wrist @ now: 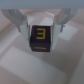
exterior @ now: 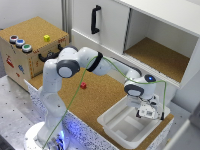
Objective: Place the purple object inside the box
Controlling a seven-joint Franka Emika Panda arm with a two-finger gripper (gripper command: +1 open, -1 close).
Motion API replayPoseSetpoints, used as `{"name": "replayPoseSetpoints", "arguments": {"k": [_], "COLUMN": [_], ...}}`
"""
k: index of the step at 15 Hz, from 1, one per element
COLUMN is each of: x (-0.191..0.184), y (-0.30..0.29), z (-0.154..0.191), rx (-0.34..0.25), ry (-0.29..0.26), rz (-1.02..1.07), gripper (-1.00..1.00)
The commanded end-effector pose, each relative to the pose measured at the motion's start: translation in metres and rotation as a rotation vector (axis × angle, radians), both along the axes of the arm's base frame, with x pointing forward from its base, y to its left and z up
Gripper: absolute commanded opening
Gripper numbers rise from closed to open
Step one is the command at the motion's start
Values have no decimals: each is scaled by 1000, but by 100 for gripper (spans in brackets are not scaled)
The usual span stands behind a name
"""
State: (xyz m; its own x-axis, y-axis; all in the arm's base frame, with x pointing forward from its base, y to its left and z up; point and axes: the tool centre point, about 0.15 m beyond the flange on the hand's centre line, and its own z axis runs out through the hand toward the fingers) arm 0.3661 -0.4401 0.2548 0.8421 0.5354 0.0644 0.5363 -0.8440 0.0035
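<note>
- The purple object (wrist: 40,39) is a dark cube with a yellow "3" on the face turned toward the wrist camera. It sits between the two fingers, over a pale surface that reads as the floor of the box.
- The gripper (wrist: 40,26) appears to be pinching the cube, one finger (wrist: 20,22) at each side. The wrist view is blurred, though, so I cannot be sure the pads are pressing rather than just flanking it, nor whether the cube already rests on the floor or hangs a little above it.
- In the exterior view the gripper (exterior: 147,113) hangs inside the outline of the box (exterior: 111,124), the white tub at the near edge of the cork-topped table (exterior: 97,97). The cube itself is not visible there.
- Step in hand, as I judge it: the carry is done and the release is due. The cube is over the tub, well within its rim.
- The next move calls for lowering until the cube is on or just above the floor, then spreading the fingers and lifting straight up so the cube is not dragged out.
- Farther off, a small red block (exterior: 83,85) lies on the cork, well apart from the tub and no part of this.
</note>
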Motion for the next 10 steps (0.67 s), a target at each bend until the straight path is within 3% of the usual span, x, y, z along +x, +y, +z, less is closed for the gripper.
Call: {"name": "replayPoseSetpoints", "arguments": {"k": [1,2,6,10], "x": [28,28,25,15], "y": [-14,-11,-2,3], "z": [-17,-16,0,42], "rx": [73,70,55,51], "ry": [102,98,67,0], "rz": [65,56,17,-42], "gripper": [-100,100,100,100]}}
